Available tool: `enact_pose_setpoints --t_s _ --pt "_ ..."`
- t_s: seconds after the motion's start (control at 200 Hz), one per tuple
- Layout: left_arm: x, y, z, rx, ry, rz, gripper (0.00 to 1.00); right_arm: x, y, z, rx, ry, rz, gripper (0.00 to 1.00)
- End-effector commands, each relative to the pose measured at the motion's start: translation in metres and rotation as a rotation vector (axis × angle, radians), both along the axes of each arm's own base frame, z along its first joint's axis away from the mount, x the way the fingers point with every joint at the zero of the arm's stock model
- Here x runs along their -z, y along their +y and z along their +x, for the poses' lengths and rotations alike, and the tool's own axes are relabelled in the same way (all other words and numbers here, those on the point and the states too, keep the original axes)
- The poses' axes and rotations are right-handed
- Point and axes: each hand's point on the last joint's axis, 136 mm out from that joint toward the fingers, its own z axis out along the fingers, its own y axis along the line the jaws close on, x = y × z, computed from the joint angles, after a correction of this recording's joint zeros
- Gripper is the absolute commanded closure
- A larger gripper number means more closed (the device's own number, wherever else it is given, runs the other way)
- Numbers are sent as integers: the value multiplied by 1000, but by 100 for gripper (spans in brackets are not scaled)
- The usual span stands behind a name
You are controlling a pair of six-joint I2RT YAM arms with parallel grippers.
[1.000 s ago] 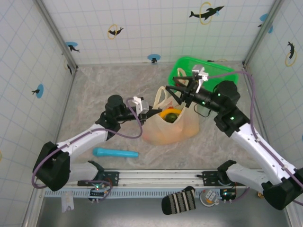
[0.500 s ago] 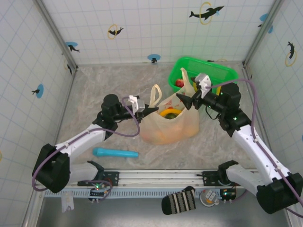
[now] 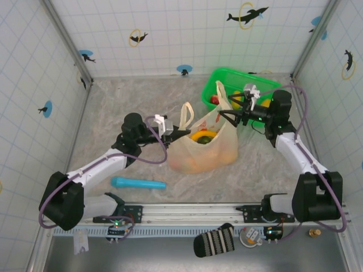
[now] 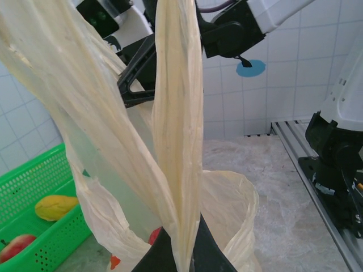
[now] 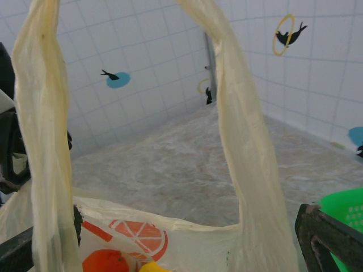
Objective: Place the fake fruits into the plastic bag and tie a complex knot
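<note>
The fingers (image 4: 157, 259) of the left gripper (image 3: 182, 132) are pressed together on one handle (image 4: 177, 113) of the bag (image 3: 205, 154). They pinch it low, and the strip goes up from them in a loose, open loop. The fingers (image 5: 321, 235) of the right gripper (image 3: 225, 117) stand wide apart and hold nothing. In my right wrist view the second handle rises as an open loop between them. I cannot tell if it touches them.

The bag sits in the middle of the table (image 3: 125, 102) with its mouth open upward. Inside I see fruits (image 3: 202, 136): yellow and green ones from above, and an orange one and a yellow one from the right wrist, just under an orange-slice print on the bag wall. The green basket (image 3: 262, 84) stands behind the bag to the right, in the far corner. It holds more fruits, a yellow one (image 4: 55, 207) and a red one (image 4: 17, 245).

The right gripper hangs between the bag and the near edge of the basket, close to both. The left arm lies low across the left side, and there is free table behind it and in front of the bag. A blue tube (image 3: 138, 183) lies near the front edge, well apart from the bag.

The table is beige and looks like marble. White tiled walls (image 3: 170, 34) with small dolphin stickers close it on three sides. The metal rail (image 3: 187, 214) with the arm bases runs along the near side.
</note>
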Motion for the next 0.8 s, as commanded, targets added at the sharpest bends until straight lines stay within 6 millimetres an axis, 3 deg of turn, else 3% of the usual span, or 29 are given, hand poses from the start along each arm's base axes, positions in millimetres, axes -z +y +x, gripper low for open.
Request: enact_pose_setpoints --t_s 0.0,0.12,0.25,0.34,0.41,0.485,0.605,0.796 --pt "-7 1 -6 47 -12 -23 100 -21 7 2 -93 -32 41 0" --pt "-6 0 -6 56 -4 -22 100 -16 14 12 -119 -13 60 1" --pt "-7 1 -5 53 0 -25 100 -13 31 11 -207 -9 65 15" --pt "-7 2 -1 42 7 -30 100 -15 39 6 -243 -50 59 39" --pt "-8 4 3 30 14 -35 100 -14 42 1 -224 -95 35 65" --pt "-8 5 6 16 19 -36 100 -4 41 2 -130 -176 -64 68" --pt "-9 4 8 10 31 -41 100 9 35 2 58 -308 -217 100" --pt "-13 3 13 -1 80 -51 100 9 43 -28 145 -482 -307 100"
